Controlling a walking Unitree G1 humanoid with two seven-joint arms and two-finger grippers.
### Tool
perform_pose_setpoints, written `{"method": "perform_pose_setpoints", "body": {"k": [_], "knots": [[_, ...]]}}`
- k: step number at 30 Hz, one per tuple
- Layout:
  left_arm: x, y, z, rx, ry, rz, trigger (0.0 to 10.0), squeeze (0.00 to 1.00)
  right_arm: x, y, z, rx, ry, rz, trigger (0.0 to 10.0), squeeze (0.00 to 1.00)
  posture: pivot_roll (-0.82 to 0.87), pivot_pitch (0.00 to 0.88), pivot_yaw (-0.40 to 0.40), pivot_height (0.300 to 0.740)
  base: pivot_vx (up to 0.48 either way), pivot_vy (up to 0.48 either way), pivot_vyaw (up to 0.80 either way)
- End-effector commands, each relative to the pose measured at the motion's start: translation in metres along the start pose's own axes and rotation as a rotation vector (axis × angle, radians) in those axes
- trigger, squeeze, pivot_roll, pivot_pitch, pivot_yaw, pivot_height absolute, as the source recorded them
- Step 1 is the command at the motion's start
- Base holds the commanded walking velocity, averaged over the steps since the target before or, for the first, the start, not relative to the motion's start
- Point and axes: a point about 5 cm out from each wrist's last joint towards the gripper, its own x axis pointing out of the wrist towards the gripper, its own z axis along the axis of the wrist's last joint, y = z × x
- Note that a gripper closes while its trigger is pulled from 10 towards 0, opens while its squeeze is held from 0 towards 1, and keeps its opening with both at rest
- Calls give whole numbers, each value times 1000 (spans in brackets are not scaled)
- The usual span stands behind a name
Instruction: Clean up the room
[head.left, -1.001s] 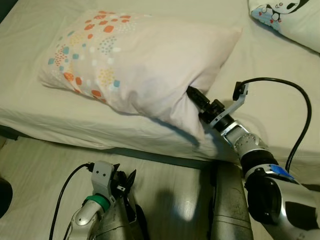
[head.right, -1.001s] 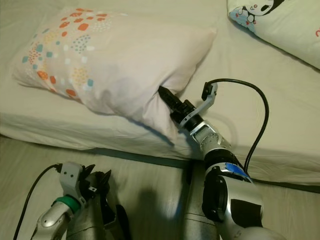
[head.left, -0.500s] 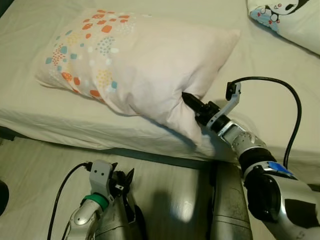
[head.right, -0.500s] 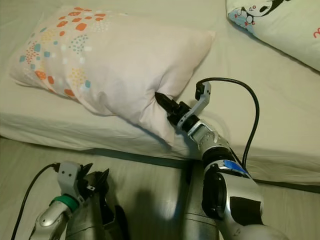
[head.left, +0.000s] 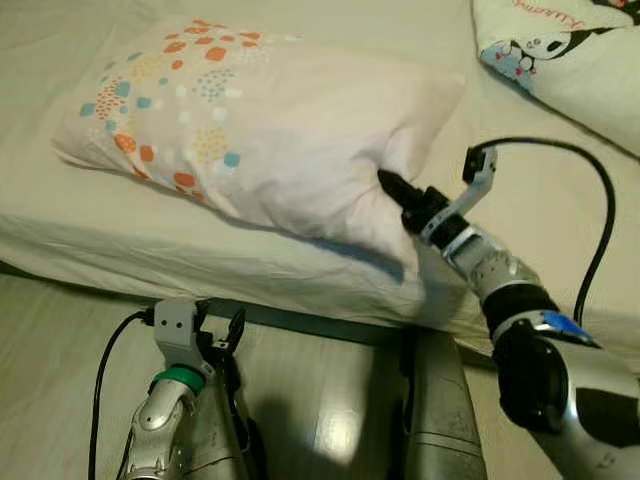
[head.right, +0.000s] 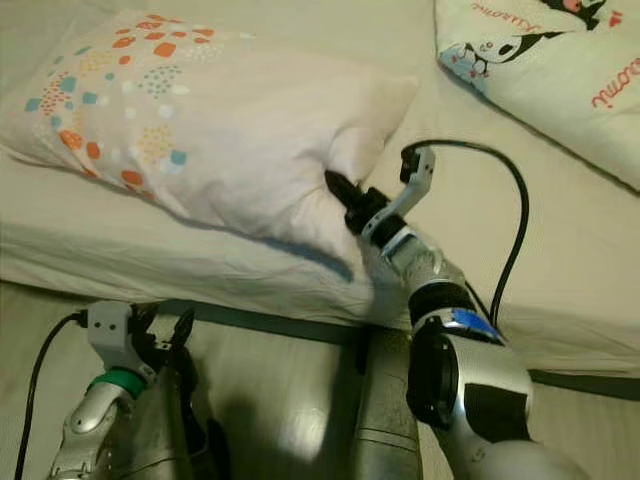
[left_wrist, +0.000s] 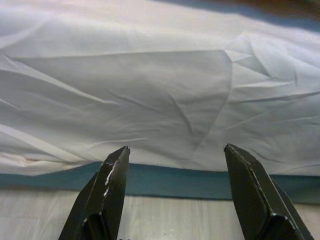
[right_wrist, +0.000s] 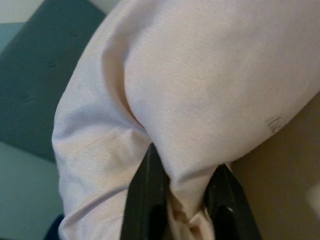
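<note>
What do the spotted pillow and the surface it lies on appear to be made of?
The pillow, pinched at its edge by the right hand, looks like soft matte woven fabric over a squashy filling: it puckers and folds around the fingers. The bed sheet looks like thin matte cloth, probably cotton, with sharp creases.

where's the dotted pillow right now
The dotted pillow lies on the bed near its front edge, left of the panda pillow, the middle of its right edge pinched in the right claw.
</note>
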Motion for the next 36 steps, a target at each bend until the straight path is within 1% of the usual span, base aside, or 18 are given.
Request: {"method": "perform_pose_setpoints", "body": {"k": [1, 4, 6, 9, 10, 18, 19, 20, 21, 22, 24, 25, 26, 28, 30, 33, 34, 36], "knots": [[-6, 4, -12, -32, 49, 28, 10000, 0, 1, -1, 9, -57, -17, -43, 0, 0, -4, 114, 78, 421, 0, 0, 0], [-5, 4, -12, -33, 54, 34, 10000, 0, 3, 0, 15, -79, -38, -57, 0, 0, -6, 107, 79, 421, 0, 0, 0], [1, 9, -10, -34, 64, 44, 10000, 0, 5, 4, 20, -185, -50, -73, 0, 0, -30, 80, 97, 421, 0, 0, 0], [4, 12, -8, -30, 70, 50, 10000, 0, 5, 5, 16, -191, -53, -65, 0, 0, -34, 72, 98, 421, 0, 0, 0], [6, 15, -7, -26, 76, 59, 10000, 0, 3, 5, 2, -190, -21, -56, 0, 0, -45, 64, 99, 421, 0, 0, 0], [6, 15, -7, -26, 76, 59, 10000, 0, 3, 5, 2, -190, -21, -56, 0, 0, -45, 64, 99, 421, 0, 0, 0], [8, 18, -7, -20, 84, 75, 10000, 0, -1, 4, -15, -170, 12, -45, 0, 0, -52, 61, 94, 421, 0, 0, 0], [-1, 26, -22, -23, 164, 136, 10000, 0, -18, -7, -63, -104, 131, -95, 0, 0, -68, 53, 83, 426, 0, 0, 0], [-1, 26, -22, -23, 164, 136, 10000, 0, -18, -7, -63, -104, 131, -95, 0, 0, -68, 53, 83, 426, 0, 0, 0], [-13, 34, -39, -37, 251, 198, 10000, 0, -34, -14, -97, -56, 222, -145, 0, 0, -65, 48, 75, 431, 0, 0, 0], [-31, 41, -59, -55, 354, 269, 10000, 0, -51, -20, -128, -13, 309, -205, 0, 0, -62, 43, 67, 441, 0, 0, 0], [-31, 41, -59, -55, 354, 269, 10000, 0, -51, -20, -128, -13, 309, -205, 0, 0, -62, 43, 67, 441, 0, 0, 0], [-40, 44, -67, -68, 396, 306, 10000, 0, -54, -23, -130, -21, 328, -222, 0, 0, -58, 36, 43, 446, 0, 0, 0], [-40, 44, -67, -68, 396, 306, 10000, 0, -54, -23, -130, -21, 328, -222, 0, 0, -58, 36, 43, 446, 0, 0, 0], [-62, 53, -82, -120, 461, 396, 10000, 0, -59, -28, -132, -52, 366, -250, 0, 0, -48, 23, 17, 456, 0, 0, 0], [-70, 55, -88, -143, 485, 430, 10000, 0, -60, -30, -130, -67, 373, -261, 0, 0, -47, 15, 11, 461, 0, 0, 0], [-84, 53, -99, -173, 545, 456, 10000, 0, -58, -36, -115, -87, 333, -286, 0, 0, -63, 0, 18, 471, 0, 0, 0], [-87, 51, -102, -178, 567, 455, 10000, 0, -57, -37, -109, -89, 313, -295, 0, 0, -65, 0, 20, 476, 0, 0, 0]]}}
